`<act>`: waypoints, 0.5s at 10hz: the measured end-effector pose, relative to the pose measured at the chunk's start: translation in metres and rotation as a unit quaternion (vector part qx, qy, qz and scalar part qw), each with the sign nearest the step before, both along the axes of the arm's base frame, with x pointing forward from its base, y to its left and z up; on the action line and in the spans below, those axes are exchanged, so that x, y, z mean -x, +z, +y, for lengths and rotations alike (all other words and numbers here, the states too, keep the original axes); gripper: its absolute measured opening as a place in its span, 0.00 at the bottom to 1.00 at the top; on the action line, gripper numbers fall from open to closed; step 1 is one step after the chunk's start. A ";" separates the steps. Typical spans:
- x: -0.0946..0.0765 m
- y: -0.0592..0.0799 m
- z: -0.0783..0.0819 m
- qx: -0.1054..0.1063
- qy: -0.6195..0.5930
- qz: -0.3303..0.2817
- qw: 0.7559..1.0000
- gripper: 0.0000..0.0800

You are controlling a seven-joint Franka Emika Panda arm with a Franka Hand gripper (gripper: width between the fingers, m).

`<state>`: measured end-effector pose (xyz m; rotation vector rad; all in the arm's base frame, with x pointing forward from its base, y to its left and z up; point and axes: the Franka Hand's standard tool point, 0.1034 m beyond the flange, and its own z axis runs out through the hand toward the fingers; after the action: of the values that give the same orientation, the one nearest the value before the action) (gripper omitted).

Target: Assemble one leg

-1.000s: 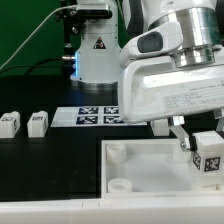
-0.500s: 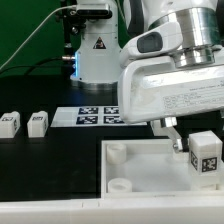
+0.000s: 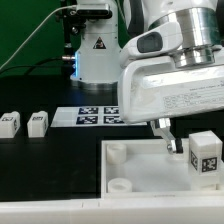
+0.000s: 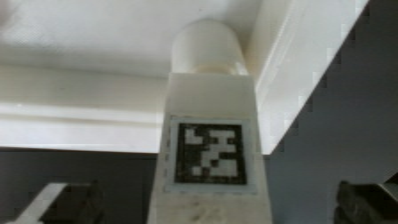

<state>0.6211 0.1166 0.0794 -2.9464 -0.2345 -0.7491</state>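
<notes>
- The leg [image 3: 205,155] stands upright on the white panel [image 3: 140,172], toward the exterior view's right, with its tag [image 3: 210,160] facing that camera.
- In the wrist view its flat far end meets the panel's round corner socket. I cannot tell whether it is fully seated in a socket.
- The end effector [image 4: 217,203] is spread wide and has hold of nothing. Its dark fingers [image 4: 59,203] sit on either side of the leg with clear gaps, and in the exterior view one finger [image 3: 165,135] hangs beside the leg without touching it.
- Handling, as a judgement: the leg looks like a small rigid plastic block, light and not fragile. Its faces look smooth and could slip under a loose pinch.
- The best hold is probably across two opposite flat sides, around mid-height. That avoids the far end and squares the jaws to the faces so the block does not twist.
- The panel looks stiff and flat. A round corner socket [image 3: 118,151] sits open toward the exterior view's left.
- The counter [image 3: 45,170] is matte black. Two more small blocks [image 3: 10,123] [image 3: 38,122] lie on it, well apart from the panel, with the marker board [image 3: 92,115] beyond them.
- Room is tight around the leg: the arm's bulky wrist hangs directly above it, and the panel's raised edge is just beside it.
</notes>
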 end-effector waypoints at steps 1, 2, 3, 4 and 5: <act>0.000 0.000 0.000 0.000 0.000 0.000 1.000 0.81; 0.000 0.000 0.000 0.000 0.000 0.000 1.000 0.81; 0.000 0.000 0.000 0.000 0.000 0.000 1.000 0.81; 0.000 0.000 0.000 0.000 0.000 0.000 1.000 0.81; 0.000 0.000 0.000 0.000 0.000 0.000 1.000 0.81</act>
<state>0.6211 0.1167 0.0794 -2.9464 -0.2346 -0.7491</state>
